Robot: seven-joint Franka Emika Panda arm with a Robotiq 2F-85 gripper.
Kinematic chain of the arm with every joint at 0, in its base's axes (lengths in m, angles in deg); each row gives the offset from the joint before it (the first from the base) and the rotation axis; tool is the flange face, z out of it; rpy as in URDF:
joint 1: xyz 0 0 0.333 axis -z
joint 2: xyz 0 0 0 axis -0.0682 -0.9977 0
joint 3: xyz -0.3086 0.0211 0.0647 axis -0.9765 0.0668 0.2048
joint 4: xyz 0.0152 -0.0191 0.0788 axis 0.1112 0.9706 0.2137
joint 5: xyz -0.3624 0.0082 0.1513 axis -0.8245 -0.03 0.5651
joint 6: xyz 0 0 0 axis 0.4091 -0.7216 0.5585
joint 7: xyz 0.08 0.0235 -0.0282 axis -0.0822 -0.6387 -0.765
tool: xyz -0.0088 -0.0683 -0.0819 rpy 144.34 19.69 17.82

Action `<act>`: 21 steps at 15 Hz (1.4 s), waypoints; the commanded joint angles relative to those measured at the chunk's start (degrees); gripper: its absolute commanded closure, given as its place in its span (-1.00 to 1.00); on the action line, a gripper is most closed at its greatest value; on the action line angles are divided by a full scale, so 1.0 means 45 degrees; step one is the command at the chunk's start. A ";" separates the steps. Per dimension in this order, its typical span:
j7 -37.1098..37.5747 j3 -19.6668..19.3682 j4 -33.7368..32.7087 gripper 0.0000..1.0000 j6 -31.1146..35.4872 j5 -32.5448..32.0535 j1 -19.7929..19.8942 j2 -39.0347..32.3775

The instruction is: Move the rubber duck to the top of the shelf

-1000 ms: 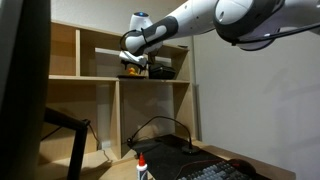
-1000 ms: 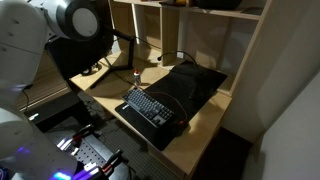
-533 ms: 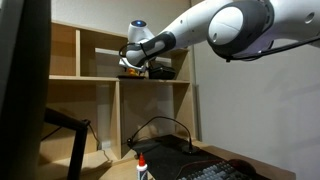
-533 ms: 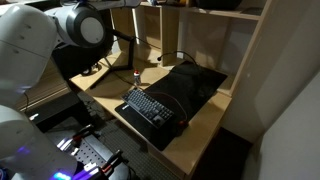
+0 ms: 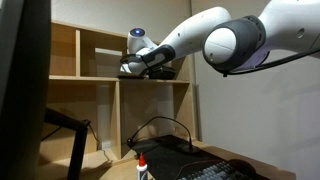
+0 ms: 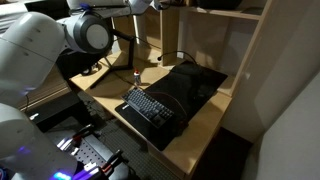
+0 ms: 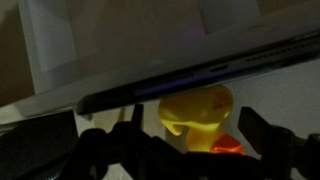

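Gleaming smooth rounded yellow rubber duck (image 7: 198,115)

This looks like an office or a work room. A light wooden desk (image 6: 200,130) has a black keyboard (image 6: 150,107) lying close to its front edge, with a black mat (image 6: 195,82) behind it. A tall wooden shelf (image 5: 85,77) with open boxes stands along the back edge of the desk. Black wires (image 5: 160,125) run over the desk top. A small white bottle (image 5: 141,168) with a red cap stands near the keyboard. The wall (image 5: 250,120) is plain and white.
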 commanded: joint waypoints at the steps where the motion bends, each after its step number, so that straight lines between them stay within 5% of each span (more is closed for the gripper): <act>1: 0.0362 -0.0373 -0.0832 -0.32 -0.0018 -0.0105 0.0012 -0.0572; 6: 0.0170 -0.0038 -0.0430 0.34 -0.0248 0.0249 0.0029 -0.0180; 11: -0.0782 0.1060 0.0158 0.58 -0.1256 0.1212 0.0007 0.1131; 15: -0.1936 0.2361 0.0586 0.69 -0.4463 0.2708 0.0080 0.3092; 21: -0.2135 0.3027 0.0454 0.71 -1.0413 0.4343 0.0560 0.5180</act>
